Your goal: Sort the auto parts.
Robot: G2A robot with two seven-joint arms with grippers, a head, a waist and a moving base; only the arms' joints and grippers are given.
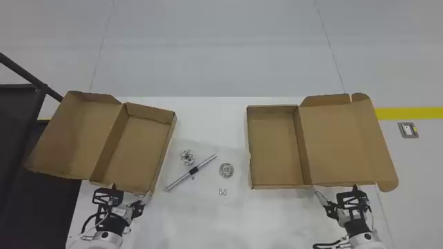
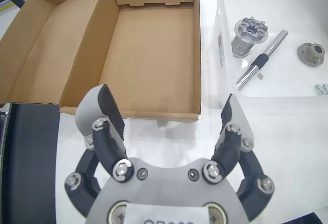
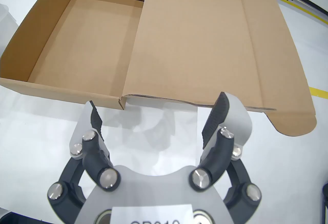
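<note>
Grippers stand at the near edge of the table (image 1: 208,225), one toward each near corner. The left gripper (image 2: 167,104) (image 1: 118,204) has its fingers spread wide with nothing between the pads. The right gripper (image 3: 156,107) (image 1: 349,200) is likewise spread wide, gripping nothing.

Parts lie mid-table between the two boxes, in a clear tray (image 2: 217,30). Nearest are two small pins (image 2: 321,88) (image 1: 221,192), side by side at the tray's near edge. Beyond them a metal rod (image 2: 264,58) (image 1: 191,172) with a dark band at mid-length lies flat, slanting from near-left to far-right. A round flange (image 2: 311,54) (image 1: 226,170) sits to the right of the rod, apart from it. A splined hub (image 2: 249,36) (image 1: 186,156) stands upright to the rod's far-left, just beside it.

The left box (image 2: 153,55) (image 1: 138,149), of cardboard, sits just left of the tray, its lid folded open over the table's left edge. The right box (image 3: 84,37) (image 1: 273,145), also cardboard, sits just right of the tray, its lid folded open toward the right edge. Both boxes reach close to the table's far edge.
</note>
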